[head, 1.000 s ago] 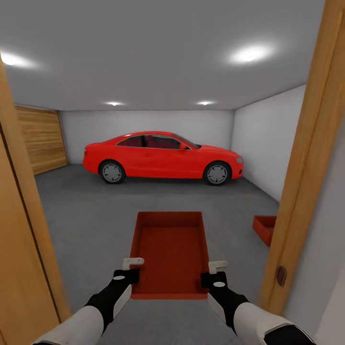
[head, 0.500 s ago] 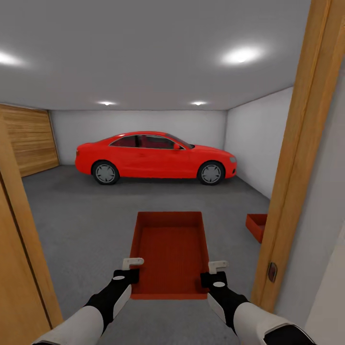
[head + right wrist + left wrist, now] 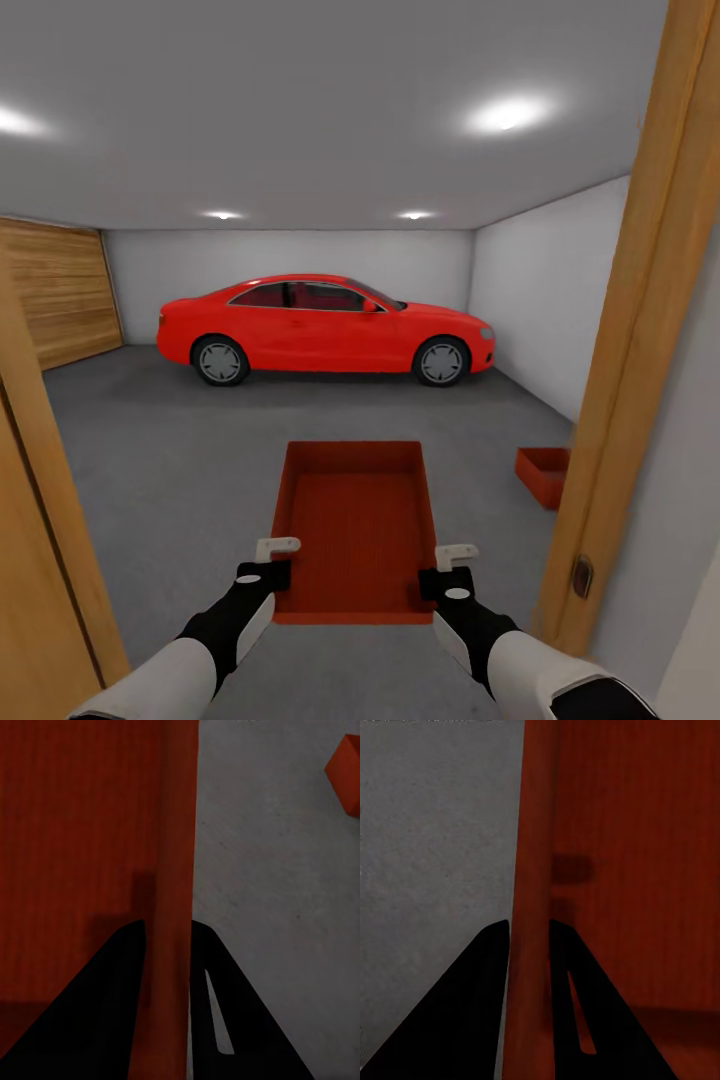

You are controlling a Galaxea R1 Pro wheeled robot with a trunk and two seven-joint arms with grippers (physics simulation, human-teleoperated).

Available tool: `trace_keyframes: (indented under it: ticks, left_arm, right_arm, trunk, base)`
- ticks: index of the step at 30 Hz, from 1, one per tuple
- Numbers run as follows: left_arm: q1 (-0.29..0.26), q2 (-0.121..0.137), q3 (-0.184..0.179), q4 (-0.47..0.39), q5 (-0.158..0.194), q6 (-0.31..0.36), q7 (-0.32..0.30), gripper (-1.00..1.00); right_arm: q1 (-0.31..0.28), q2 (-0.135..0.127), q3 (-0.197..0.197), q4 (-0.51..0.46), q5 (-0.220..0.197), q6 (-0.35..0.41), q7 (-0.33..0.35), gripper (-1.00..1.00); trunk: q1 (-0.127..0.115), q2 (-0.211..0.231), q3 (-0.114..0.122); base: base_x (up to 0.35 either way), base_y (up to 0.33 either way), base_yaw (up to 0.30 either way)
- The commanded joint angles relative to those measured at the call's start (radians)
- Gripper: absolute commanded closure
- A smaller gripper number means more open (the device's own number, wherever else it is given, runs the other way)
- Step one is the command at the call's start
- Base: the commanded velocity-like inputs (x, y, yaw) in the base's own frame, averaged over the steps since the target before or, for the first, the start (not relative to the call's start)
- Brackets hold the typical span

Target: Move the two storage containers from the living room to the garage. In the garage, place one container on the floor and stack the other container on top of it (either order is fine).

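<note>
Head view through a wooden door frame into the garage. An orange-red, open-topped storage container is carried level above the grey concrete floor, directly ahead of the robot and between its two arms. The left gripper clamps the container's left side wall near the corner closest to the robot; the right gripper clamps the right side wall at the matching spot. In the left wrist view, the two dark fingers straddle the red wall, one outside over the floor and one inside the container; the right wrist view shows the same grip, fingers closed on either side of the wall. The second storage container rests on the floor ahead and to the right, close to the white side wall and partly hidden by the door frame; its corner appears in the right wrist view. A red car stands at the far end.
</note>
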Motion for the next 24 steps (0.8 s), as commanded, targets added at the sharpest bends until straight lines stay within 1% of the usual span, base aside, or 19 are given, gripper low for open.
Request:
trace_keyframes:
  ticks: [1, 5, 14, 20, 24]
  left_arm:
    - [-0.001, 0.0, 0.024, -0.038, 0.061, 0.009, 0.032, 1.0]
    - [-0.001, 0.0, 0.024, -0.041, 0.061, 0.006, 0.032, 1.0]
    - [-0.001, 0.0, 0.024, -0.042, 0.061, 0.004, 0.032, 1.0]
    - [-0.001, 0.0, 0.024, -0.042, 0.061, 0.003, 0.032, 1.0]
    - [-0.001, 0.0, 0.024, -0.042, 0.061, 0.003, 0.032, 1.0]
  right_arm:
    - [0.0, 0.03, 0.009, 0.001, -0.017, -0.003, 0.001, 1.0]
    - [0.0, 0.03, 0.009, 0.002, -0.017, -0.004, 0.001, 1.0]
    - [0.0, 0.03, 0.009, 0.002, -0.018, -0.002, 0.001, 1.0]
    - [0.0, 0.03, 0.009, 0.001, -0.018, -0.002, 0.001, 1.0]
    - [0.0, 0.03, 0.009, 0.001, -0.017, -0.002, 0.001, 1.0]
  trunk:
    - [0.001, -0.001, -0.002]
    - [0.001, -0.001, -0.002]
    - [0.001, -0.001, -0.002]
    - [0.001, -0.001, 0.0]
    - [0.001, -0.001, 0.001]
  base:
    - [0.205, 0.175, 0.0]
    - [0.137, 0.119, 0.0]
    - [0.014, 0.012, 0.001]
    - [0.0, 0.0, 0.124]
    - [0.0, 0.0, 0.026]
